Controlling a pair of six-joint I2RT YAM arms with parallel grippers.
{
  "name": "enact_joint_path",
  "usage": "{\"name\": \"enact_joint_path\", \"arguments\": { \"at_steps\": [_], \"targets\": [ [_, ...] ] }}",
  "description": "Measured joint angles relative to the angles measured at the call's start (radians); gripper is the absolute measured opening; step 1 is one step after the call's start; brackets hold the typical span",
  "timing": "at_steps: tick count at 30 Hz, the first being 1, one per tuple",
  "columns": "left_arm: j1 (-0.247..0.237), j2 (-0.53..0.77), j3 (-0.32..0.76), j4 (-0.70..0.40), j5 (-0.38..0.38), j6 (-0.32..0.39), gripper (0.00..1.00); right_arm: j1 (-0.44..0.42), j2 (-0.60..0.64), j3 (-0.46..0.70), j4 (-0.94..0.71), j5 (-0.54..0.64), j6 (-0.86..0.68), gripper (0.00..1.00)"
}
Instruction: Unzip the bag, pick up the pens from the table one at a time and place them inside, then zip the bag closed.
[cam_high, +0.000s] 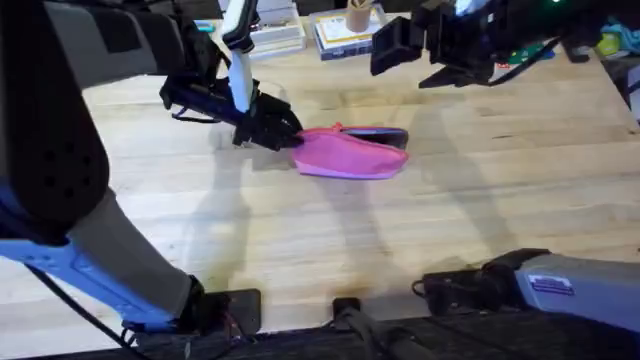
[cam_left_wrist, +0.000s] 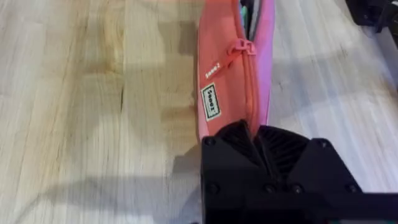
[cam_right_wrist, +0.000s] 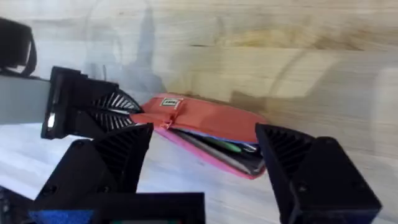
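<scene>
Step in hand: closing the bag (cam_high: 352, 155). I judge the filling done, since a green pen (cam_right_wrist: 235, 147) and other dark sticks lie inside the open mouth and I see none loose on the table (cam_high: 330, 260).

My left gripper (cam_left_wrist: 256, 138): fingers pressed together on the bag's end fabric, anchoring it just ahead of my wrist.

My right gripper (cam_right_wrist: 202, 162): fingers wide apart, holding nothing, hovering above the bag, which lies just beyond and between the two pads.

Zipper pull (cam_left_wrist: 239, 47): a little way along the seam from my left fingers; the track beyond it gapes.

Next move: it likely calls for my right fingers to come down on the small pull tab, pinch it, and draw it away from the label end along the seam after the left lets go of the fabric.

Bag material: soft pink cloth, long and slack, sagging flat; orange-red zipper band with a small white label (cam_left_wrist: 211, 101) near my left fingers.

Pen: thin, smooth, rigid stick.

Table: pale planks with visible grain, flat and hard.

Risk: limp cloth may bunch ahead of the slider.
</scene>
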Motion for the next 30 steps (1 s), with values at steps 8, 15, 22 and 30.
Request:
{"name": "enact_joint_path", "arguments": {
  "at_steps": [8, 15, 22, 30],
  "targets": [
    [0.0, 0.0, 0.0, 0.0, 0.0, 0.0, 0.042, 0.089, -0.001, 0.0, 0.003, 0.0, 0.0, 0.998],
    [0.0, 0.0, 0.0, 0.001, 0.003, 0.001, 0.283, 0.135, -0.001, 0.0, 0.006, 0.0, 0.001, 0.998],
    [0.0, 0.0, 0.0, 0.001, 0.004, -0.007, 0.991, 0.148, -0.001, 0.0, 0.007, 0.0, 0.026, 0.997],
    [0.009, 0.0, 0.0, -0.015, -0.024, -0.007, 0.994, 0.157, 0.02, 0.0, 0.011, 0.0, 0.09, 0.997]
  ]
}}
